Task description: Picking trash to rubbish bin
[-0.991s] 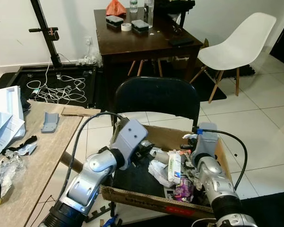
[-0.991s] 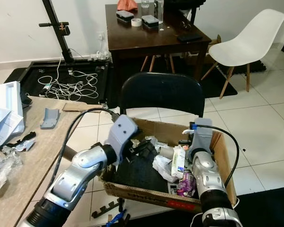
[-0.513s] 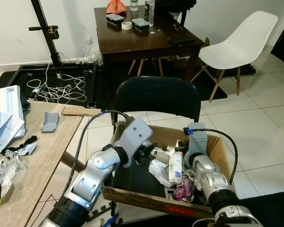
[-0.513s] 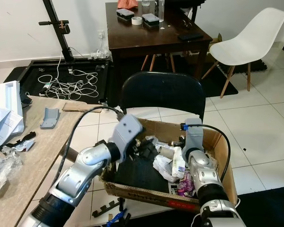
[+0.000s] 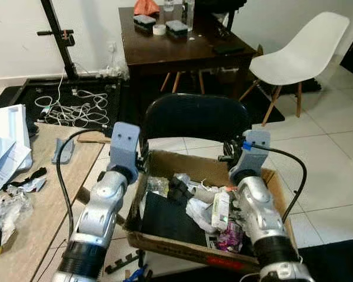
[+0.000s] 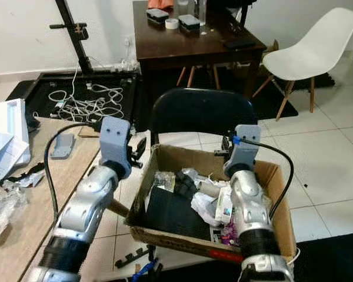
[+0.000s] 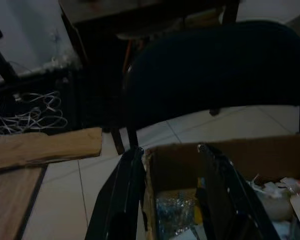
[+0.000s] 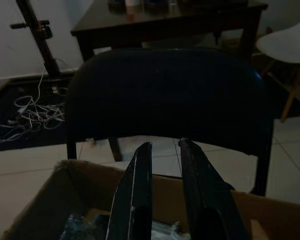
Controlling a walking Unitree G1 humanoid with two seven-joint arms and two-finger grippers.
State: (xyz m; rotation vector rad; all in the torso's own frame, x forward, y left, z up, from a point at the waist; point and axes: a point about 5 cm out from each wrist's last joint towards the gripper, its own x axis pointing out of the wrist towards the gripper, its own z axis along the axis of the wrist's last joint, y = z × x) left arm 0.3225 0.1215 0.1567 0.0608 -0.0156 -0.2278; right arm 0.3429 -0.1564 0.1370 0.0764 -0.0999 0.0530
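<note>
Sitting low in the centre of the head views, a brown cardboard box rests on the seat of a black chair, whose rounded backrest rises just behind the box's far wall; the box's near rim runs across the bottom of the frame, with a red strip along its front face; at the left edge a pale wooden table comes close beside the box, leaving only a narrow strip of white tiled floor between them, while the right side of the frame is open tile; a white chair stands at upper right and a dark wooden table at top centre, both well apart from the box; a tangle of white cables lies on a black mat at upper left.

Inside the box, crumpled trash gathers toward its right half: white wrappers, a purple packet, a small carton; a black sheet covers the left part of the floor, with a clear crinkled wrapper near the far left corner.

Left gripper has its fingers spread wide, held level in the air near the box's far-left corner; right gripper hangs over the far rim, fingers narrowly parted and holding nothing.
</note>
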